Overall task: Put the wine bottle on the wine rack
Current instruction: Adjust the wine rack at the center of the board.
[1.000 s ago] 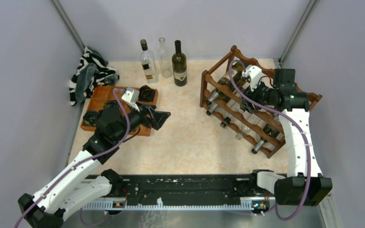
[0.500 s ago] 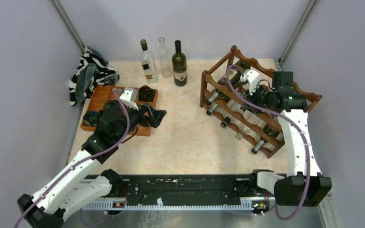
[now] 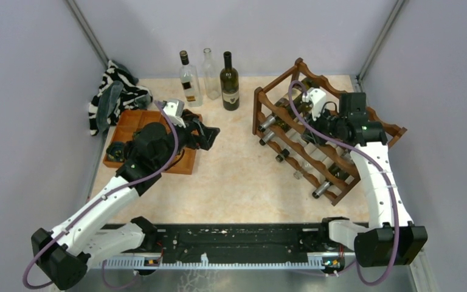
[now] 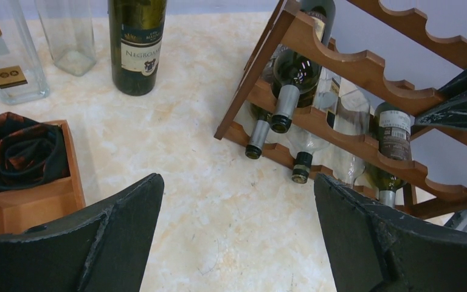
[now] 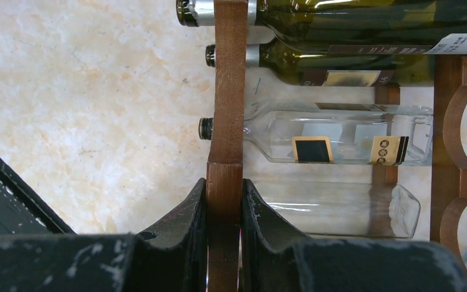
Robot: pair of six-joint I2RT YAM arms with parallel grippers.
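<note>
Lying in wine rack (image 4: pixel 365 67): several bottles (image 4: pixel 293 73)

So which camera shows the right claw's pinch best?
The right wrist view: the right gripper is shut on a wooden post of the wine rack, up close. The top view shows it small, at the rack; the left wrist view shows the rack, with the gripper's fingers only at the picture's right edge.
</note>
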